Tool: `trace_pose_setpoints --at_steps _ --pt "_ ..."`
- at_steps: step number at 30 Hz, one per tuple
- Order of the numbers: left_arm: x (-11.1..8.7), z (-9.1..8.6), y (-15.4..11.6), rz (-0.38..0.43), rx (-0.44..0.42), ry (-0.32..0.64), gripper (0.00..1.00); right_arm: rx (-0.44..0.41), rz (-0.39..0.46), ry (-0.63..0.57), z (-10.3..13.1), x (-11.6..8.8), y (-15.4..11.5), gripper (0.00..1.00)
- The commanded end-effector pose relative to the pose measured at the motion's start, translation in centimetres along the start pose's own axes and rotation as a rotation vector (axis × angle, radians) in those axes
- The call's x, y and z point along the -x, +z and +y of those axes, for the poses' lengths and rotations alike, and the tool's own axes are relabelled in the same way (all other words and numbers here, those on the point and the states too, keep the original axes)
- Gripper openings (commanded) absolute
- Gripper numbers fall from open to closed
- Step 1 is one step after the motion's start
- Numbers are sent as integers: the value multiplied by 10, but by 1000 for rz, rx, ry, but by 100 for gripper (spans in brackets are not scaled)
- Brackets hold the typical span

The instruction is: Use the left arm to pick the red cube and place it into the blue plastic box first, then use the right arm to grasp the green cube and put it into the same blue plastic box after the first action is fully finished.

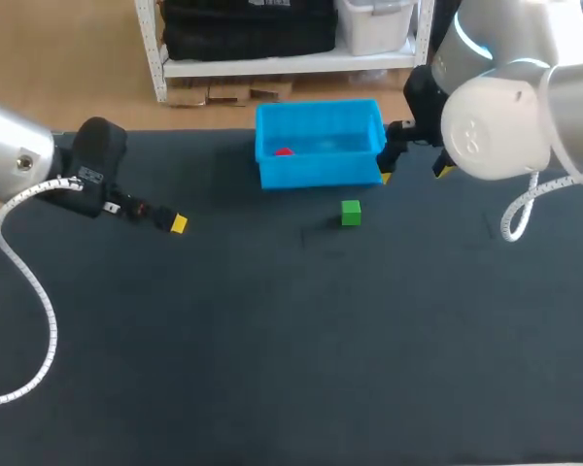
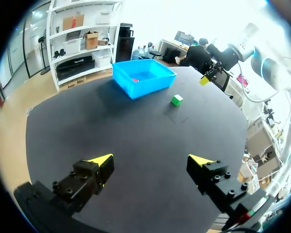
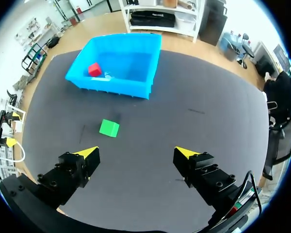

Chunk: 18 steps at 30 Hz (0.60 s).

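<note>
Dark worktop [image 1: 272, 340] carried one blue plastic box [image 1: 316, 173], one red cube [image 3: 94, 69] and one green cube [image 3: 109, 128]. The red cube lay inside the box, well ahead of the right gripper [image 3: 137, 152]. The green cube sat on the worktop just ahead of that gripper, short of the box. Right gripper and left gripper [image 2: 151, 160] both gaped, empty. The green cube looked small, light and rigid, so pinching two flat opposite faces should suit.

Seen from the head camera, the blue plastic box [image 1: 316, 173] hides part of the red cube [image 1: 284, 152] behind its near wall. At 2 o'clock, the right arm [image 1: 496, 126] covers most of the right end effector [image 1: 415, 174].
</note>
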<state>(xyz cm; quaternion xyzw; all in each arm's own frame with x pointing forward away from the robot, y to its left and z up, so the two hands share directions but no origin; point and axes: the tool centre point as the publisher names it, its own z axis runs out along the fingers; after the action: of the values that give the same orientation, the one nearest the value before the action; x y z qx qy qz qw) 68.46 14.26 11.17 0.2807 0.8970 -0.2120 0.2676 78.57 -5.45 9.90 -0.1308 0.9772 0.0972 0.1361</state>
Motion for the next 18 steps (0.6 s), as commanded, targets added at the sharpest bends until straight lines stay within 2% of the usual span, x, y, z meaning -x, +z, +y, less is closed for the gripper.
trace_pose_setpoints --at_steps 1,5,10,18 --pt "-1 1 0 -7 -4 2 100 -4 -6 2 1 -3 -1 100" --pt "-1 1 0 -7 -4 2 100 -8 3 3 4 0 1 100" --pt "-1 1 0 -7 -4 2 100 -66 57 5 17 9 16 100" --pt "-1 1 0 -7 -4 2 100 -105 102 99 30 8 38 100"
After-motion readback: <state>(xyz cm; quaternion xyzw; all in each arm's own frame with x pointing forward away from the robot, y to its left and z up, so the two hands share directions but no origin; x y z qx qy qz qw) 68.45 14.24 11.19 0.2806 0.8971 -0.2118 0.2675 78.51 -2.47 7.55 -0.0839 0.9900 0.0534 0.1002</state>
